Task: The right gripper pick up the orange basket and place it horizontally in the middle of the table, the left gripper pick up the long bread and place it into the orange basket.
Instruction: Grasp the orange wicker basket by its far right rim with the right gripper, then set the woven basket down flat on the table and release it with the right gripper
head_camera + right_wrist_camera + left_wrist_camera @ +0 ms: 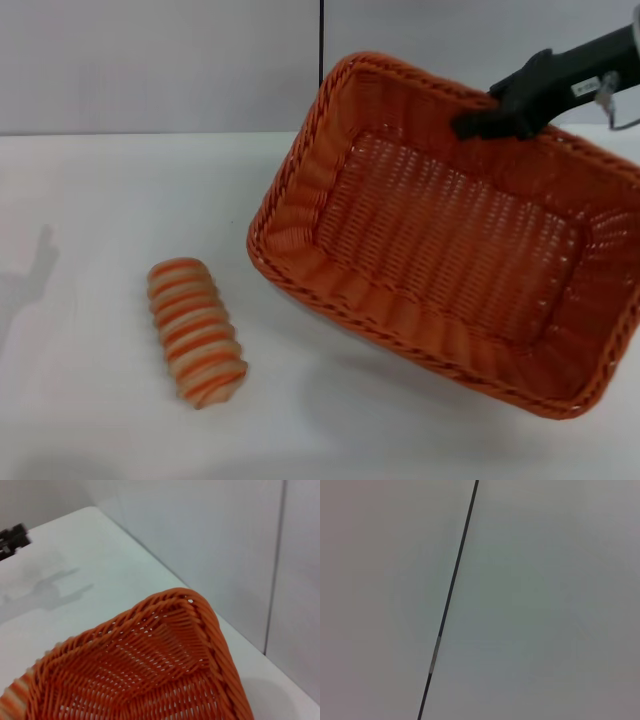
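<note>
Now | right gripper [478,124] pinching orange basket [450,240] far rim | long bread [195,331] apart, left

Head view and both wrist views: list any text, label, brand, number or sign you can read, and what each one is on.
No text can be read in any view.
White label on the right arm above the orange basket: too small and blurred to read.
Orange basket, long bread, table: no writing shows.
Left wrist view: only a plain wall with a dark seam, no text.
</note>
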`<state>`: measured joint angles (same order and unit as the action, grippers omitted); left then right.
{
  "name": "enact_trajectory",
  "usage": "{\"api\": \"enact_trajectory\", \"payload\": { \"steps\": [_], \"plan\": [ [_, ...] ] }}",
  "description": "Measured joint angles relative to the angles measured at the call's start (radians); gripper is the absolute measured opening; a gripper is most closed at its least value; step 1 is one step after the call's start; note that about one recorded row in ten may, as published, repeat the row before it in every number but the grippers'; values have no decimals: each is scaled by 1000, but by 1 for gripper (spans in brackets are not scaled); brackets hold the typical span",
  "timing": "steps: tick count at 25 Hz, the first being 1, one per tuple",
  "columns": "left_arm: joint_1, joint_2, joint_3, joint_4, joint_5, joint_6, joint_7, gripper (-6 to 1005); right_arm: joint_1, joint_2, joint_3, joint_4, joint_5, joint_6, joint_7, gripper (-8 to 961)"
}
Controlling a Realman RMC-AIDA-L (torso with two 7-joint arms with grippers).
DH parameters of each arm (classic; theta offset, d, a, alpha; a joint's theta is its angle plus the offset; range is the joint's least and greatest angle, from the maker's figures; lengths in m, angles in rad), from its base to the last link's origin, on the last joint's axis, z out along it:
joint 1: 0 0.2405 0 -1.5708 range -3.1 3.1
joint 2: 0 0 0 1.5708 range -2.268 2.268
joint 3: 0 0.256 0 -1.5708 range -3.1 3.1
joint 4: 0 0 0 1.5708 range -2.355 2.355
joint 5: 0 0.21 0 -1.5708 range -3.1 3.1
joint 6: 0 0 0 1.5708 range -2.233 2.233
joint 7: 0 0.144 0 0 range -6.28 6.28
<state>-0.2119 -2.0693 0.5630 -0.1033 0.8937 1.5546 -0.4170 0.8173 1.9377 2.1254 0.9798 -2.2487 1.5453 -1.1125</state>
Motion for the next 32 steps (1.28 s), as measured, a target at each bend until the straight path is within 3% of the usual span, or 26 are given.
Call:
{"api": "enact_trajectory", "payload": {
  "steps": [4,9,27,32],
  "plan": [
    [8,0,0,-1,3,3,0,804,11,-23,1,92,0,87,-22,149],
    [13,0,1,-2,5,6,-1,803,29,-34,2,105,2,135,-37,149],
    [46,0,11,-4,7,77,-2,802,84,-27,-13,-53,-11,86,-269,148],
    [54,0,10,-4,7,87,-2,802,100,-20,-76,-104,-12,31,-322,148]
  ]
}}
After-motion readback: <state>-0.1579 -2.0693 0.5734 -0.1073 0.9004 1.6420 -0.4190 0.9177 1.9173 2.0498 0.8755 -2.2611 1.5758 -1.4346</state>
